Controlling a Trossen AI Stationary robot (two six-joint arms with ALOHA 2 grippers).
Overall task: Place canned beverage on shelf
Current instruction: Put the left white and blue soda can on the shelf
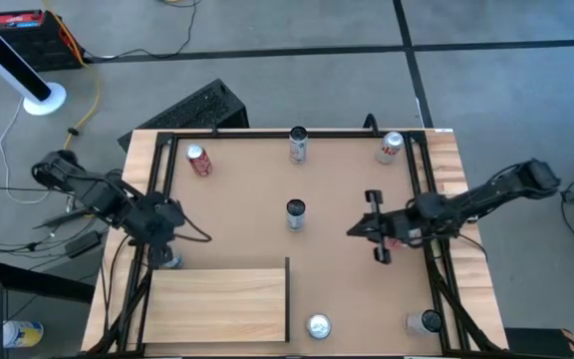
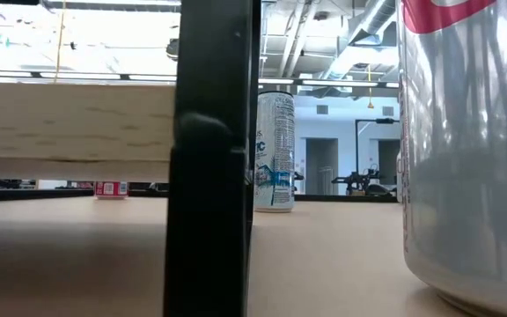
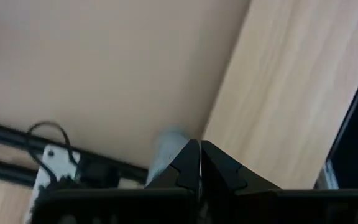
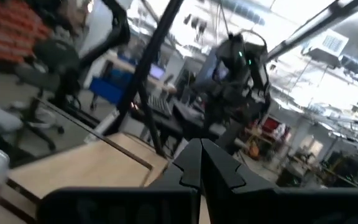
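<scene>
The shelf (image 1: 217, 304) is a pale wood board at the table's near left, with a black rail (image 1: 287, 297) on its right side. It also shows in the low view (image 2: 69, 119), raised off the tabletop. Several cans stand upright on the brown tabletop, one at the centre (image 1: 295, 213). My left gripper (image 1: 165, 247) is shut and empty by the shelf's far left corner, over a silver can (image 1: 171, 260) that shows blurred in the left wrist view (image 3: 168, 148). My right gripper (image 1: 354, 231) is shut and empty above the table's right half, pointing left.
Other cans stand at the far edge (image 1: 199, 160), (image 1: 298, 145), (image 1: 391, 148) and the near edge (image 1: 318, 326), (image 1: 427, 321). Something red (image 1: 399, 239) shows under my right arm. A black frame (image 1: 157, 189) runs along the table's sides. In the low view a large can (image 2: 473, 141) stands close by.
</scene>
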